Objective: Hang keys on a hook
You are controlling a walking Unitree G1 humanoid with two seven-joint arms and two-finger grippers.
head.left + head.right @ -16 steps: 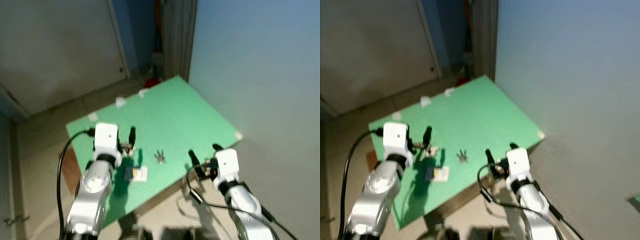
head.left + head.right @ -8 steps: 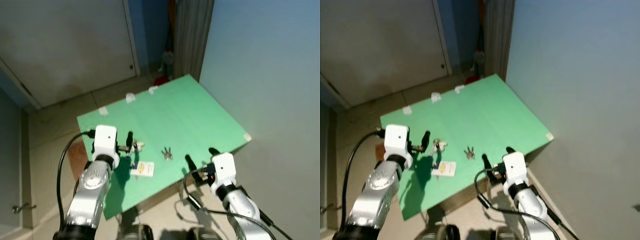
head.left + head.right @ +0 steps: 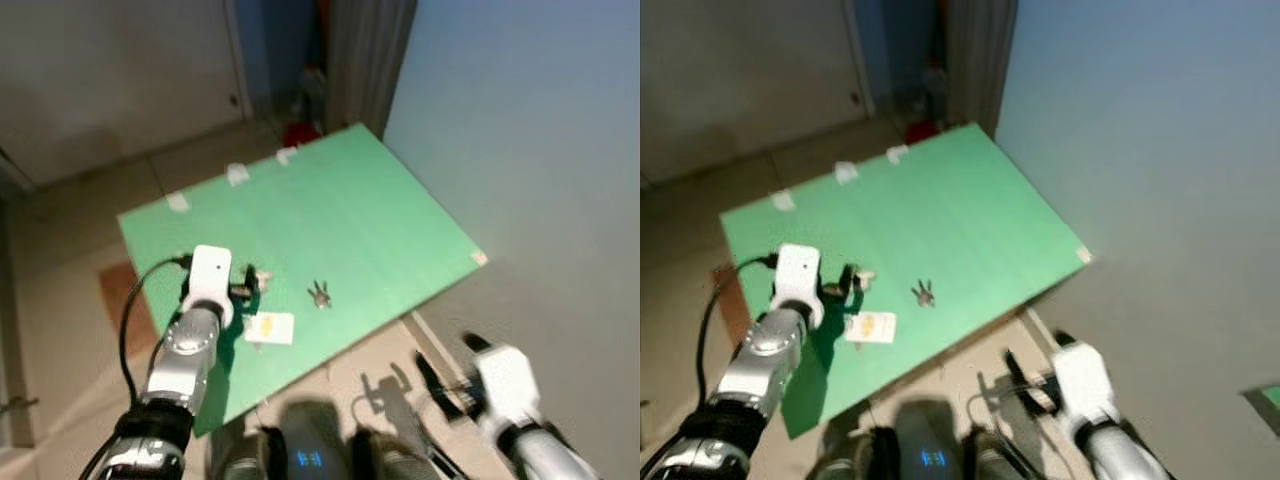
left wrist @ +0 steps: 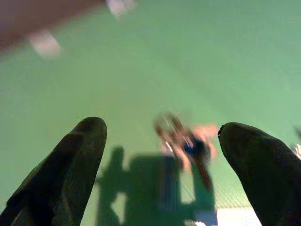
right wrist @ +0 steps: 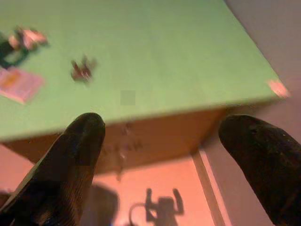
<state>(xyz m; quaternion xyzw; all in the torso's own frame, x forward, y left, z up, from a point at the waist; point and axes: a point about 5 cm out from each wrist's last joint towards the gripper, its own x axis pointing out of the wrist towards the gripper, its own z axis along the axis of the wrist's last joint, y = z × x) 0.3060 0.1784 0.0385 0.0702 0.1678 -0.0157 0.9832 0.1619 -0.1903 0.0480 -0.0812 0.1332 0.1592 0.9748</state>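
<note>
From the left eye view, you have a green tabletop [image 3: 340, 215] set close beside a pale blue wall [image 3: 540, 130] on the robot's right. The keys [image 3: 319, 293] lie toward the near edge, roughly midway along it, with open green surface all around them. A white card [image 3: 270, 327] rests near the near-left corner, and a small pinkish keychain item [image 3: 256, 277] sits just beside the left gripper [image 3: 245, 290]. That gripper is over the tabletop near its left edge; whether its fingers stand apart cannot be told here. The right gripper [image 3: 447, 373] hangs off the table, past the near edge, over the floor.

The right eye view shows the same layout, with three small white tabs [image 3: 845, 172] along the far edge.

In the left wrist view, the fingers [image 4: 70, 165] stand wide apart and hold nothing; the blurred keychain item lies between and ahead of them on the green.

In the right wrist view, the fingers [image 5: 77, 155] are spread, gripping nothing, below the tabletop's near edge; the keys lie well inside it.
</note>
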